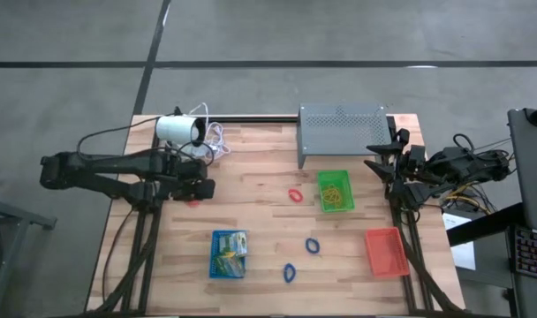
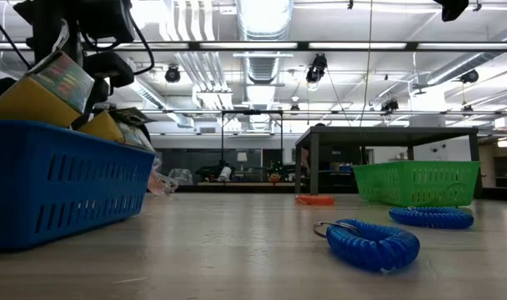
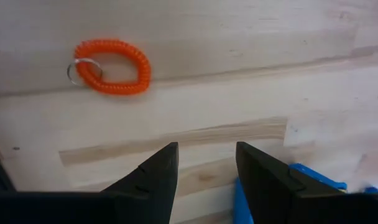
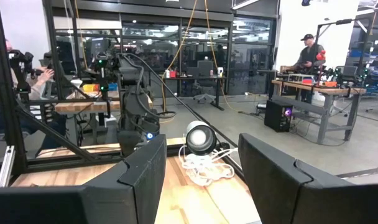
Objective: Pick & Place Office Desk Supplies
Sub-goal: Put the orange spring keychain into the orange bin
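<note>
With my left tool spread and empty above the surface, I should lower squarely over the red coil loop (beside the blue tray) before pinching.

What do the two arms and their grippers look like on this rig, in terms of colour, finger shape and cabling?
Both arms are black. The left arm is a long jointed tube with a black cable looping off it. The right arm carries a bundle of black cables. The left gripper and the right gripper each have two matte dark wedge-shaped fingers. No markings can be made out.
</note>
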